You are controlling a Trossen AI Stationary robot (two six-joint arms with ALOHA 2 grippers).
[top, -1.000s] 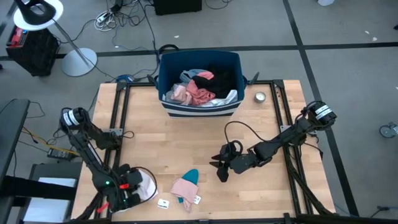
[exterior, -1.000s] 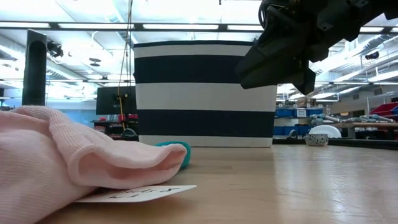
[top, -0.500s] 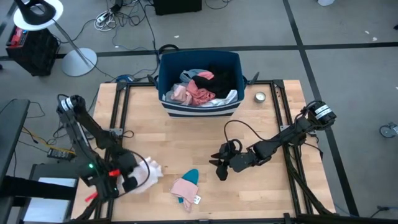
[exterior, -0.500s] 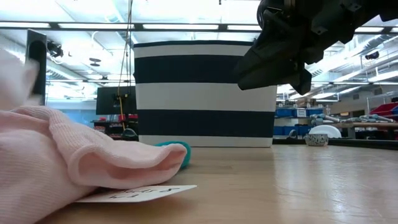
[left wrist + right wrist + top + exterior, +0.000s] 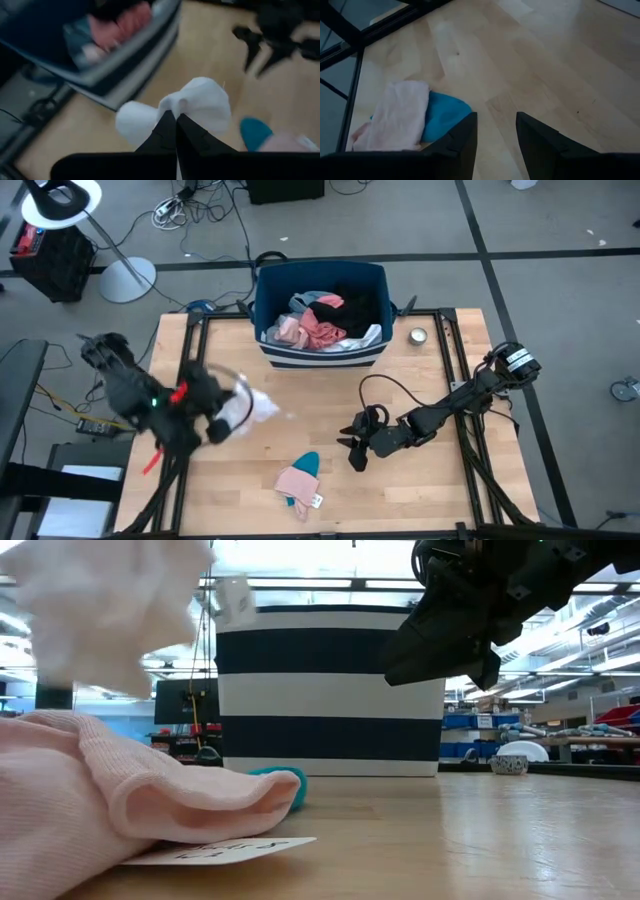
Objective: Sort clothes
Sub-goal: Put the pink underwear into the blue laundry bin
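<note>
My left gripper [image 5: 222, 417] is shut on a white garment [image 5: 252, 406] and holds it in the air over the table's left half; the garment also shows in the left wrist view [image 5: 200, 102] and the low view [image 5: 105, 610]. A pink garment [image 5: 295, 482] lies on the table near the front edge, partly on top of a teal garment [image 5: 306, 463]. My right gripper [image 5: 352, 448] hovers open and empty over the table's middle, right of the teal garment. The dark blue bin [image 5: 320, 310] at the far edge holds several garments. My left gripper pinches a bunched part of the white garment [image 5: 176, 106] between its two fingertips. The fingers reach toward the bin. The garment is lifted clear of the table and spreads out beyond the fingertips.
A small round metal tin [image 5: 418, 336] stands right of the bin. A white tag [image 5: 215, 850] sticks out from under the pink garment. Bare wood lies between the bin and the two garments at the front.
My left gripper has risen from the table's near left corner and swung toward the far edge and the bin, carrying the white garment, which is now lifted clear of the table. My right arm has kept still.
</note>
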